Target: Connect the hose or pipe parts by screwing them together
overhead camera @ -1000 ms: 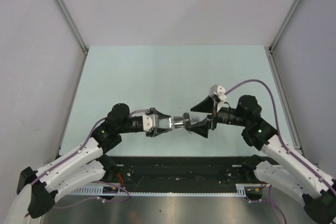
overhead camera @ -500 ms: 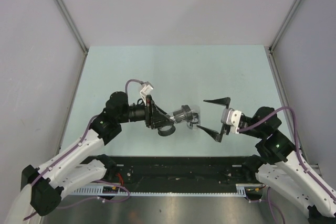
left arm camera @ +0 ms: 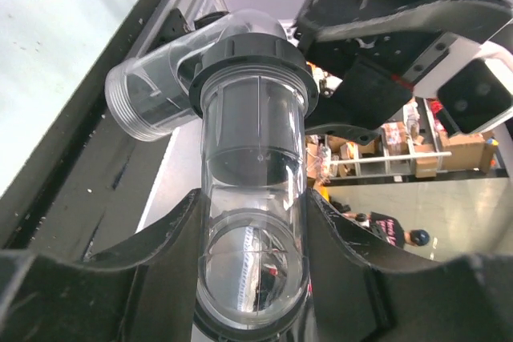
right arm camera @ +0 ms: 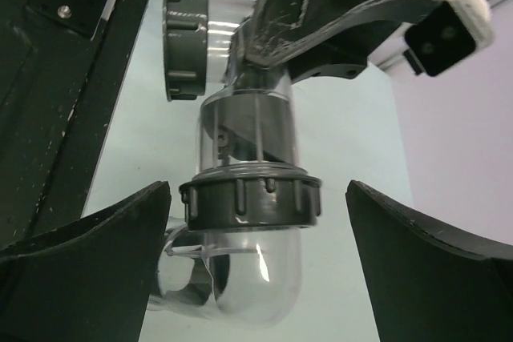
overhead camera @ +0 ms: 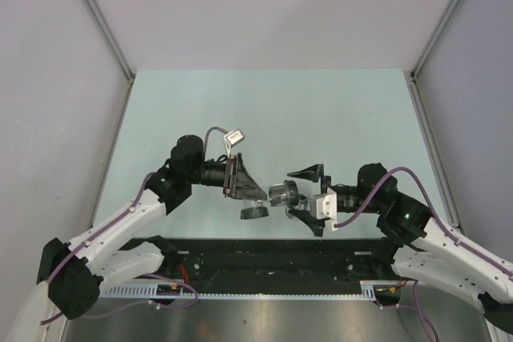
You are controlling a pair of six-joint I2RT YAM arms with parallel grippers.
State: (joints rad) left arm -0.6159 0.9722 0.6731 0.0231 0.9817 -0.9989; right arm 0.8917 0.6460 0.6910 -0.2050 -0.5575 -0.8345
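With the left gripper point(left arm camera: 255, 230) clamped on the clear tube point(left arm camera: 255, 142) above the middle of the table's point(overhead camera: 240, 110) near edge, centre its dark ring point(right arm camera: 250, 202) between the wide-open right gripper point(overhead camera: 303, 195) fingers, close squarely on the ribs, then turn without side load.

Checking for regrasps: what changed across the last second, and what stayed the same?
The right gripper pulled back to the right, away from the clear pipe, then came back in. Its open jaws now flank the dark ring without touching it. The left gripper rolled, turning the pipe. Unchanged: the left gripper stays shut on the pipe.
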